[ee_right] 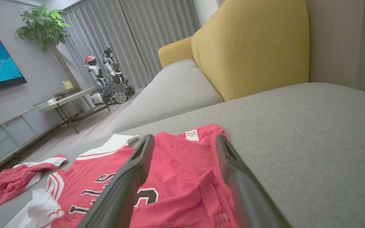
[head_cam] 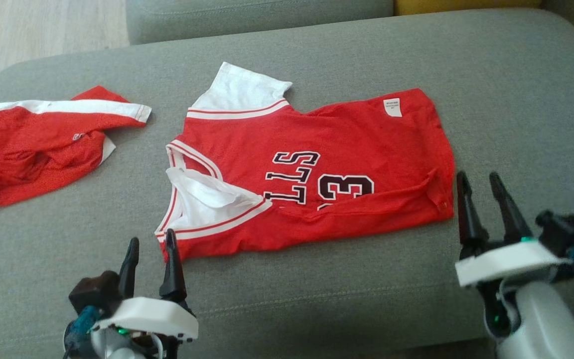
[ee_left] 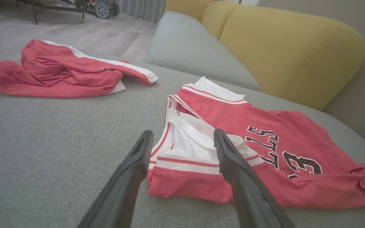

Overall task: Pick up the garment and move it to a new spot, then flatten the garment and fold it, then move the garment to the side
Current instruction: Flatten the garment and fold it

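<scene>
The garment (head_cam: 317, 169), a red jersey with white sleeves and dark lettering, lies partly folded and sideways on the grey sofa seat (head_cam: 317, 299). My left gripper (head_cam: 151, 238) is open, its tips at the jersey's near left corner by the white sleeve; in the left wrist view the left gripper (ee_left: 182, 133) frames that sleeve of the jersey (ee_left: 233, 110). Just off the jersey's right hem corner, my right gripper (head_cam: 477, 175) is open and holds nothing. The right gripper (ee_right: 185, 138) points over the jersey (ee_right: 182, 164) in its wrist view.
A second crumpled red-and-white garment (head_cam: 33, 144) lies at the seat's far left. Yellow backrest cushions (ee_left: 280, 47) rise behind the seat. Another grey seat (ee_right: 169, 91) adjoins it. Wooden floor (head_cam: 28, 30) lies beyond the left edge.
</scene>
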### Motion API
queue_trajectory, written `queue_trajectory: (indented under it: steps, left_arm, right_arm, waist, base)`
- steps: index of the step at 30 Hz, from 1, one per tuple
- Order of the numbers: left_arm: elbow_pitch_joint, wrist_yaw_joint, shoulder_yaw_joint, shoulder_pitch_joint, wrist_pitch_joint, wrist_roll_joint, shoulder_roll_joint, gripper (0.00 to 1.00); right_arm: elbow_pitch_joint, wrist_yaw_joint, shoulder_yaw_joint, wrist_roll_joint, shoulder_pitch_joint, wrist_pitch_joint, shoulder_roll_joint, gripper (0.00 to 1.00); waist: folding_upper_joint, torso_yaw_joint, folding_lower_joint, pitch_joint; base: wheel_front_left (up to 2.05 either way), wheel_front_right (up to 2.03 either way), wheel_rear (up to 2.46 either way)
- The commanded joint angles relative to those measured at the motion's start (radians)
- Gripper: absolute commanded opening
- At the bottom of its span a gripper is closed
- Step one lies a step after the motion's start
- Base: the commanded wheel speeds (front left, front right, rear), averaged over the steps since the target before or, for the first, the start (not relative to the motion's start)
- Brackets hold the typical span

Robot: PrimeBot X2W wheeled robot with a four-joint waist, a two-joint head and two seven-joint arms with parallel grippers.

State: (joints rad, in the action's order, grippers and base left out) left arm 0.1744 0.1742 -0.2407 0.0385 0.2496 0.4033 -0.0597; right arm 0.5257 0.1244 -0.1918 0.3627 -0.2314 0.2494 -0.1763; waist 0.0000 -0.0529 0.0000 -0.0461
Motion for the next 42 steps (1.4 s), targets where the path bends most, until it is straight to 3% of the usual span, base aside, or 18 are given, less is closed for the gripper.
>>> queue_trajectory:
  steps: [1,9,17,29,32,33,34,38,42]
  left_arm:
    - [-0.016,-0.009,0.041,-0.041,0.012,-0.021,0.006,1.0]
    - [0.149,-0.023,0.034,-0.083,0.012,-0.101,0.009,1.0]
    - [0.307,-0.014,0.03,-0.168,0.012,-0.107,0.009,1.0]
    - [0.55,0.05,0.051,-0.299,0.006,-0.111,0.001,1.0]
    - [0.587,0.028,0.047,-0.315,0.001,-0.099,0.001,0.98]
    - [0.595,0.016,0.043,-0.318,0.002,-0.094,0.002,0.35]
    - [0.601,0.002,0.038,-0.32,0.002,-0.089,0.002,0.0]
    - [0.588,-0.03,0.032,-0.327,0.007,-0.072,0.004,0.0]
    - [0.506,-0.03,0.041,-0.321,0.011,-0.073,0.006,0.0]
  right_arm:
    - [-0.055,0.006,-0.004,-0.032,-0.001,0.012,0.013,1.0]
    - [-0.15,0.006,0.026,-0.12,0.054,-0.038,0.063,1.0]
    - [-0.195,0.006,0.024,-0.144,0.08,-0.085,0.084,1.0]
    - [-0.233,0.006,0.018,-0.148,0.081,-0.111,0.096,1.0]
    - [-0.232,0.006,0.026,-0.143,0.083,-0.115,0.099,1.0]
    - [-0.228,0.006,0.031,-0.141,0.085,-0.12,0.1,1.0]
    - [-0.221,0.006,0.039,-0.138,0.086,-0.127,0.101,1.0]
    - [-0.173,0.006,0.084,-0.124,0.083,-0.166,0.11,1.0]
    - [-0.099,0.006,0.138,-0.067,0.057,-0.203,0.122,1.0]
  waist:
    - [0.0,-0.001,0.0,0.0]
    - [0.0,-0.013,0.0,-0.017]
    - [0.0,-0.038,0.0,-0.049]
    - [0.0,-0.078,0.0,-0.084]
    - [0.0,-0.083,0.0,-0.083]
    - [0.0,-0.084,0.0,-0.084]
    - [0.0,-0.083,0.0,-0.084]
    - [0.0,-0.073,0.0,-0.085]
    - [0.0,-0.053,0.0,-0.094]
  base:
    - [0.0,0.0,0.0]
    - [0.0,0.0,0.0]
    - [0.0,0.0,0.0]
    - [0.0,0.0,0.0]
    - [0.0,0.0,0.0]
    - [0.0,0.0,0.0]
    - [0.0,0.0,0.0]
    - [0.0,0.0,0.0]
    - [0.0,0.0,0.0]
